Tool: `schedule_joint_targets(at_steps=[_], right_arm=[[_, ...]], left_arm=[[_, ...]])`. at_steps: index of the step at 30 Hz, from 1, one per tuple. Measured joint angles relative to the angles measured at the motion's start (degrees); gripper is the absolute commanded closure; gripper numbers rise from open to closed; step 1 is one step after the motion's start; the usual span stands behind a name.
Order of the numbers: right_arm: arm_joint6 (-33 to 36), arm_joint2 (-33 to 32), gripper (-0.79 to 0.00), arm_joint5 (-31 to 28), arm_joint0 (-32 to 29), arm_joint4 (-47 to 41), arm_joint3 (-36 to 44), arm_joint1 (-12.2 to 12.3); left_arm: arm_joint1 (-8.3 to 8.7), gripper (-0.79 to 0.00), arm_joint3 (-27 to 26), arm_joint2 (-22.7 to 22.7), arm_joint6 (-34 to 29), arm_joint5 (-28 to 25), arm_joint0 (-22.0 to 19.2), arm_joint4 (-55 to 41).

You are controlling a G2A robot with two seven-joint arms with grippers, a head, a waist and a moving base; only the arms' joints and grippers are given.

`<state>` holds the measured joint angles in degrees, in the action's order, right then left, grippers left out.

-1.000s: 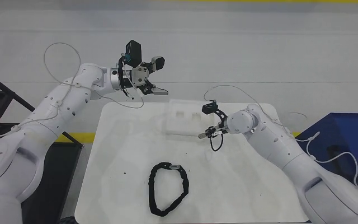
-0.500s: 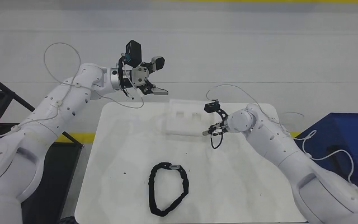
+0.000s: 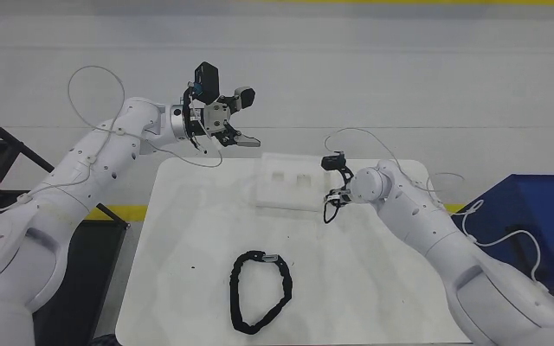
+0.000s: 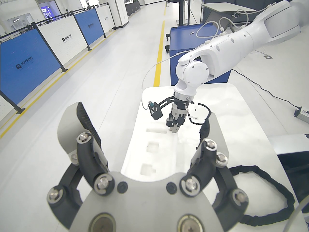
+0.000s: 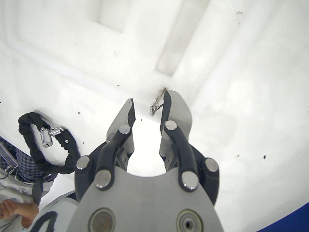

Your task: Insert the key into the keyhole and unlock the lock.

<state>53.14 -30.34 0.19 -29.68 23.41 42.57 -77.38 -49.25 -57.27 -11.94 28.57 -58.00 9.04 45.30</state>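
Moving right and down by the foam tray (image 3: pixel 286 186) since 1 second ago, the right gripper (image 5: pixel 148 98) points down, fingers spread around the key (image 5: pixel 156 102) on the surface (image 3: pixel 190 242) to pinch it, while the chain lock (image 3: pixel 260 290) lies near and the left gripper (image 4: pixel 144 119) waits up high, fingers spread.

Broad gap between foam block (image 3: pixel 281 186) and chain lock (image 3: pixel 260 291); block's edge just beside right pincer (image 5: pixel 147 98).

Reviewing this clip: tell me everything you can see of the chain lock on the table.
The chain lock is a closed loop in a black fabric-like sleeve. It lies flat on the white table, nearer the robot than the foam tray and apart from it. Its ends meet at a shiny silver metal cylinder with a short bent pin; the cylinder's end face shows a small keyhole. Nothing but the table touches it.
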Motion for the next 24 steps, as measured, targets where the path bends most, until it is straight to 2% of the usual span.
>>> schedule_joint_targets(at_steps=[9, 17, 21, 24], right_arm=[[0.6, 0.1, -0.179, 3.1, -0.2, 2.4, -0.2, -0.9], [0.2, 0.2, -0.089, 4.2, -0.1, 3.7, -1.7, -2.0], [0.2, 0.1, 0.000, 4.8, 0.0, 4.2, -2.7, -2.5], [0.1, -0.1, 0.000, 4.8, 0.2, 4.4, -3.4, -2.9]], left_arm=[[0.00, -0.785, 0.0, 0.0, 0.0, 0.0, 0.0, 0.0], [0.00, -0.785, 0.0, 0.0, 0.0, 0.0, 0.0, 0.0], [0.00, -0.785, 0.0, 0.0, 0.0, 0.0, 0.0, 0.0], [0.00, -0.785, 0.0, 0.0, 0.0, 0.0, 0.0, 0.0]])
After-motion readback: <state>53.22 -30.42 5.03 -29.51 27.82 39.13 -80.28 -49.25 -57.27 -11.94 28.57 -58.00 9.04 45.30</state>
